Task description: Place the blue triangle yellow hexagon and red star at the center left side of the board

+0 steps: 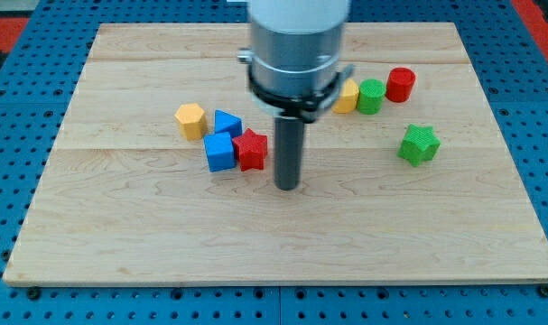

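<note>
- My tip (287,187) rested on the wooden board (120,235), a little toward the view's bottom of the board's middle; the dark rod rose straight up from it into the grey arm housing (296,41) at the view's top.
- The tool was a bare rod with no jaws, so it clamped nothing. Whether my tip touched the red star could not be told; it stood just beside it.
- The red star (251,149) lay just to the view's left of the rod, slightly toward the view's top from my tip.
- The blue triangle (227,123) sat up and to the view's left of the red star, close against it, farther from my tip.
- The yellow hexagon (190,120) lay just to the view's left of the blue triangle, the farthest of the three from my tip.
- A blue cube (219,152) sat touching the red star's left side, directly below the blue triangle.
- All four of these blocks formed a tight cluster left of the board's middle, well short of its left edge.
- To the view's right of the arm, a yellow block (348,97), partly hidden by the housing, a green cylinder (371,96) and a red cylinder (401,85) stood in a row near the view's top.
- A green star (419,143) lay alone below that row, well apart from my tip.
</note>
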Robot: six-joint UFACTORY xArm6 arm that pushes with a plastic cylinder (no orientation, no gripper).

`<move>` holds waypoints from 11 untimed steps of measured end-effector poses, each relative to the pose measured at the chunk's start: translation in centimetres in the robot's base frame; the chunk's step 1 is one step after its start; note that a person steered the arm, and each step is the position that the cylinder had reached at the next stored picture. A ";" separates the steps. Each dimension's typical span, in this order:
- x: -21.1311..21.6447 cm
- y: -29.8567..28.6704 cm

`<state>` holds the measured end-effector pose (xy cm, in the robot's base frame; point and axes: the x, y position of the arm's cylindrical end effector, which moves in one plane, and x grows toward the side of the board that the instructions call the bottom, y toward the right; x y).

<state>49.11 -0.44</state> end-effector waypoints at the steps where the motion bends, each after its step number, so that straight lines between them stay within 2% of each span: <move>1: -3.5 -4.9; 2: -6.3 -10.3; 4: -0.7 -5.2; 5: -3.1 1.4; 6: -5.7 -1.6; 7: -8.2 -8.4; 8: -9.8 -12.1; 9: -9.8 -6.4; 10: -11.1 -3.9; 11: -13.0 -5.8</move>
<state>36.07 -6.22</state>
